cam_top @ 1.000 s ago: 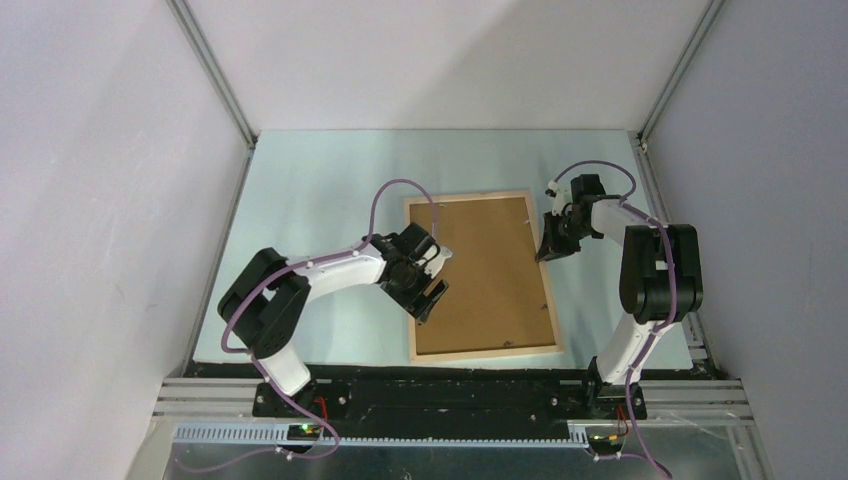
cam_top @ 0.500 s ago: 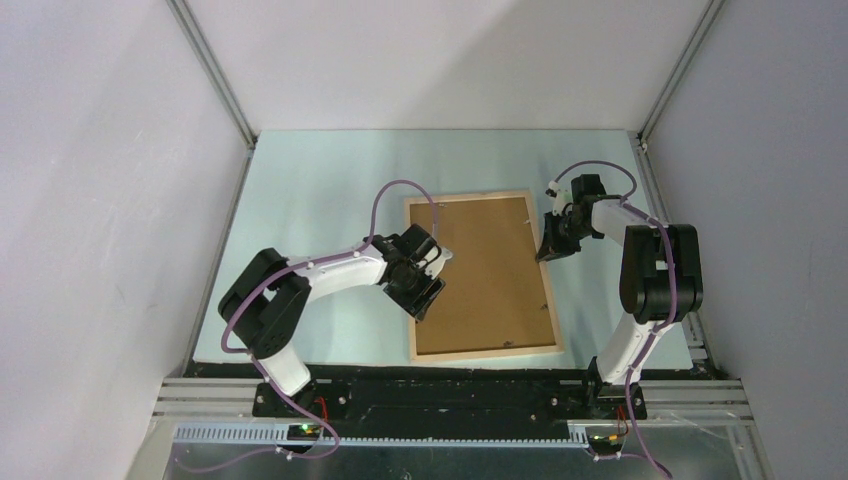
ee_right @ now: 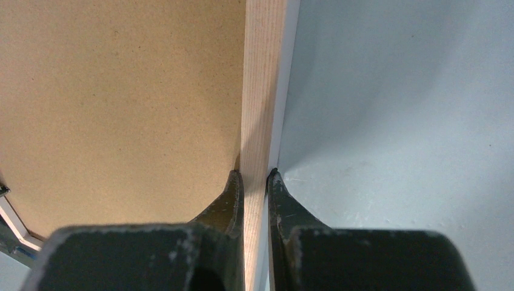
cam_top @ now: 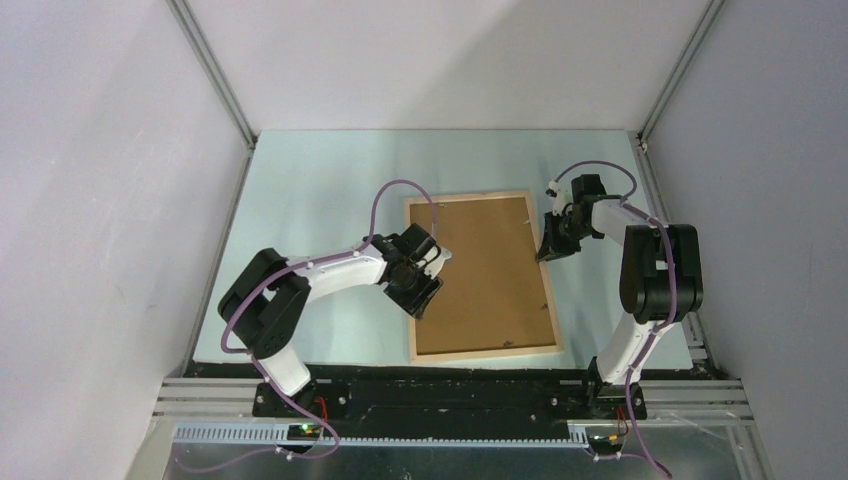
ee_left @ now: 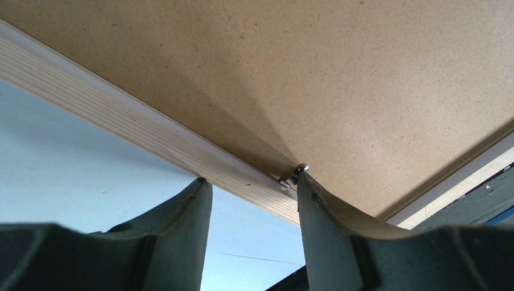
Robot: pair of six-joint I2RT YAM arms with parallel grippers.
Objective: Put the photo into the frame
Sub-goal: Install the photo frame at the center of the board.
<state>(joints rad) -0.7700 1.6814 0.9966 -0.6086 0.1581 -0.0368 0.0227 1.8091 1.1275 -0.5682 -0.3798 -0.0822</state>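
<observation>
Tabletop [ee_right: 394, 121], R fingers [ee_right: 227, 200] pinch frame [ee_right: 262, 91], L fingers [ee_left: 188, 218] half-open

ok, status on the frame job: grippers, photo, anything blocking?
Right gripper shut on the frame, right rail. Left gripper open, straddling left rail at a metal tab. Backing board sits in frame; photo not in view.

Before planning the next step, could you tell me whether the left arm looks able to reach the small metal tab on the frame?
Probably yes: the left tool straddles the frame rail, one fingertip right at the metal tab, with nothing between them.
</observation>
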